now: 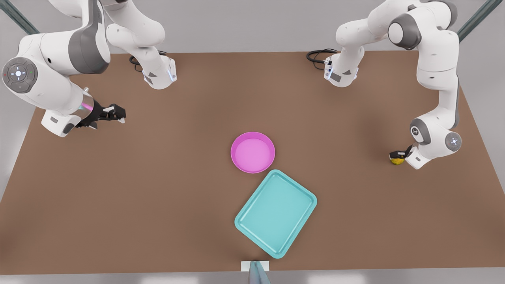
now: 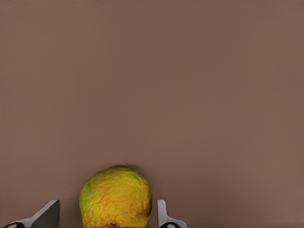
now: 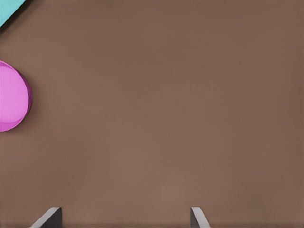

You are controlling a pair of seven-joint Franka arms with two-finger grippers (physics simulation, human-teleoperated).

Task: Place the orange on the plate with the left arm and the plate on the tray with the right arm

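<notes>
The orange [image 1: 397,160] rests on the brown table at the front view's right. My left gripper [image 1: 397,154] is down around it. In the left wrist view the orange [image 2: 115,197] lies between the open fingers [image 2: 164,216], with a gap on one side. The magenta plate [image 1: 252,152] sits empty at mid-table, and its edge shows in the right wrist view [image 3: 12,97]. The teal tray [image 1: 276,213] lies just in front of it, turned at an angle, also empty. My right gripper [image 1: 117,114] hovers open over bare table at the front view's left, well away from the plate.
The two arm bases [image 1: 159,75] [image 1: 341,73] stand at the back of the table with black cables beside them. A small white block [image 1: 255,266] with a grey-blue piece sits at the table's front edge, just beyond the tray.
</notes>
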